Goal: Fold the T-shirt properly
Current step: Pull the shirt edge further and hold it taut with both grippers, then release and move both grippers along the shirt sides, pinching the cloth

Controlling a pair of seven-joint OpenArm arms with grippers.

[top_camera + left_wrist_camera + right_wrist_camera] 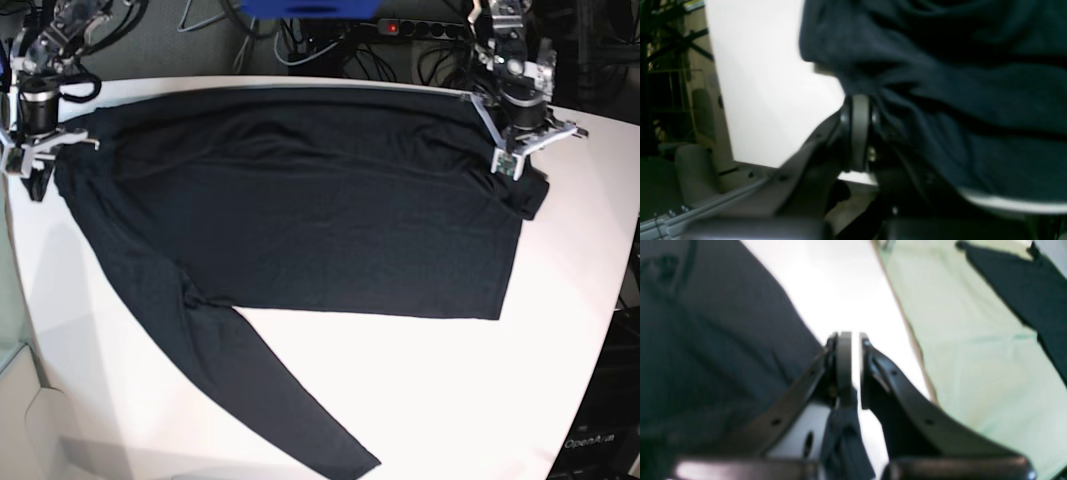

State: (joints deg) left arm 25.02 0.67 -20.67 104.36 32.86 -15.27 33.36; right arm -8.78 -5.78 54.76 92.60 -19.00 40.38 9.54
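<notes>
Both arms reach down at the far corners. The left tool [858, 133] is closed tight on nothing, above the T-shirt [300, 200]. The right tool [855, 370] holds nothing, its jaws nearly together.

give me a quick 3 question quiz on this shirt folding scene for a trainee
1. True or false: the T-shirt is bunched in a heap.
2. The one sleeve plainly in view runs toward which base-view corner? A) near left-centre B) far right
3. What does the right pincer have between its jaws?

Key
1. False: it lies spread on the white table.
2. A.
3. Nothing; the left pincer is shut above the shirt's edge, empty too.
</notes>
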